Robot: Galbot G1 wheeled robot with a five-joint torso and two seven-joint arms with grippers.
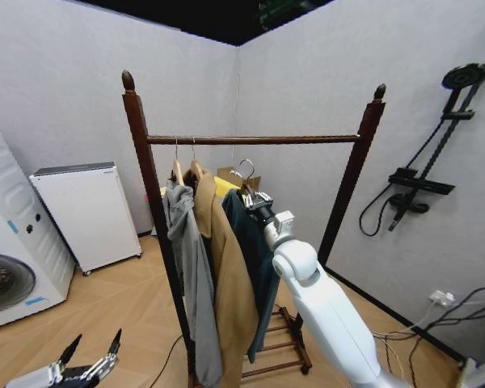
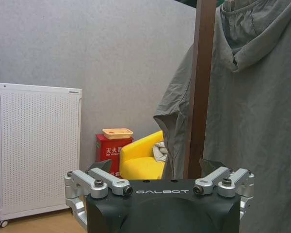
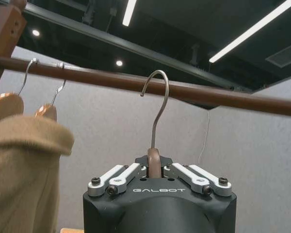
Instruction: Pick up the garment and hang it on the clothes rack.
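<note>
The garment (image 1: pixel 255 250), a dark teal shirt, is hanging from its hanger near the middle of the rack, just to the right of a long tan coat (image 1: pixel 230 283) and touching it. The hanger's metal hook (image 3: pixel 155 104) is rising in front of the rod and curving over near it; whether it is resting on the rod cannot be told. In the head view the hook (image 1: pixel 246 168) is sitting below the rod.

The right pincer (image 1: pixel 257 200) is reaching up from the lower right and gripping the hanger's wooden neck, its fingers (image 3: pixel 122 175) closed on the neck from both sides in the right wrist view (image 3: pixel 154 167).

The clothes rack (image 1: pixel 250 139) is standing on the wooden floor (image 1: pixel 121 307) near the room's corner, two dark brown posts with knobs carrying the rod, a slatted shelf at the bottom. The coat and a grey hooded sweatshirt (image 1: pixel 186 275) are hanging at the rod's left end on their own hangers, the sweatshirt nearest the left post.

The left pincer (image 1: pixel 87 365) is waiting low at the lower left of the head view, well apart from the rack, its fingers (image 2: pixel 101 182) spread open and holding nothing.

A white appliance (image 1: pixel 89 212) is standing against the left wall, with a washing machine (image 1: pixel 12 242) beside it. A yellow chair (image 2: pixel 138 162) and a red box (image 2: pixel 109 150) are showing behind the rack.
</note>
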